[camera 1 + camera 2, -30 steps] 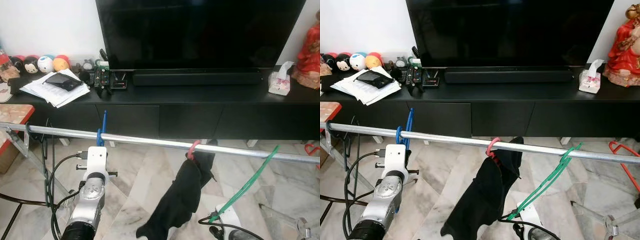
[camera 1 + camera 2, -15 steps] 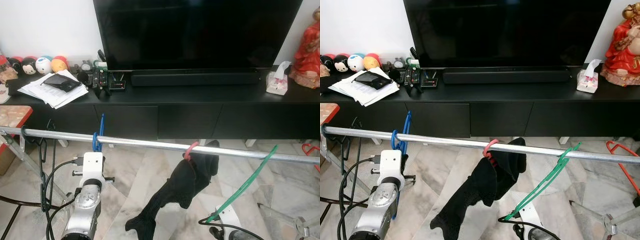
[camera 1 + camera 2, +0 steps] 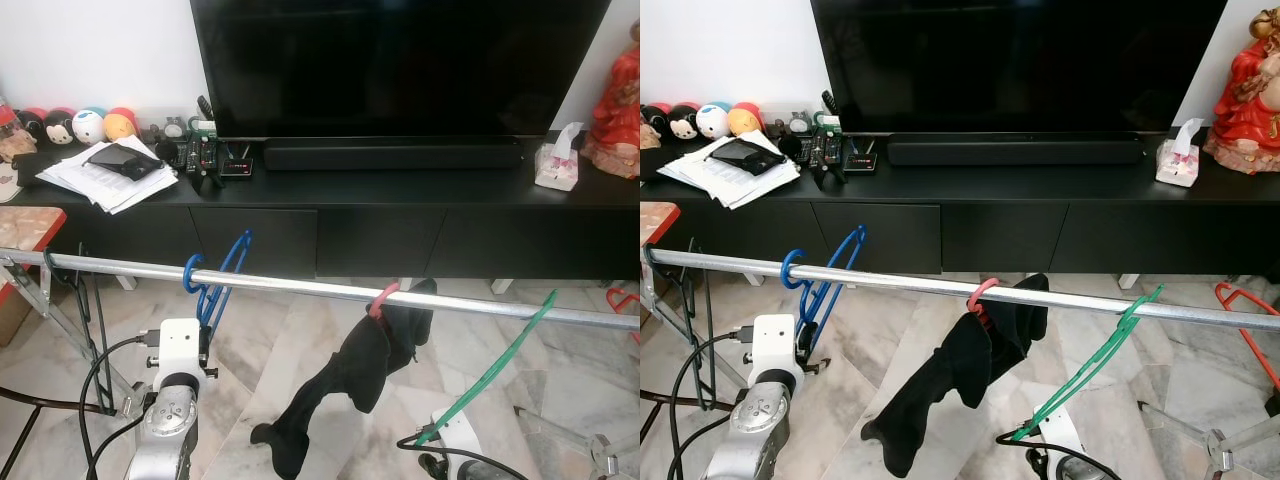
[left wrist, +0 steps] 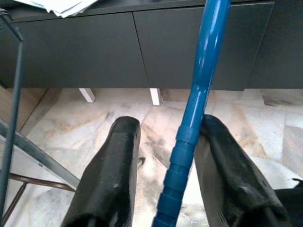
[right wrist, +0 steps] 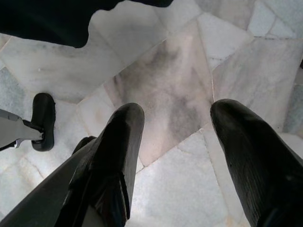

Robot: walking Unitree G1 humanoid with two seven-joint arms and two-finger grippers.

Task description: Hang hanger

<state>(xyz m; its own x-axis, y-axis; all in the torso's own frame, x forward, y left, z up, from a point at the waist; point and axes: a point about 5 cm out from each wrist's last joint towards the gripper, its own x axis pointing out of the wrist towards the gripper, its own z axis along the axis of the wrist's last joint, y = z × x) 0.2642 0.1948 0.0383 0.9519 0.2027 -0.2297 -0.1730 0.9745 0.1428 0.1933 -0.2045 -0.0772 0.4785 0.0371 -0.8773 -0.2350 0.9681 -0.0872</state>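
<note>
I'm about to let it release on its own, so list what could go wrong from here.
1. The blue hanger is hooked on the metal rail but hangs tilted; the left gripper's open fingers straddle its bar and one touches it, so withdrawing may drag it.
2. A swing could unhook it.
3. The black garment on the pink hanger hangs close by and could snag a moving arm.

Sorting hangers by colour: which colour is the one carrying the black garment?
Pink hanger, clearest in the right eye view.
</note>
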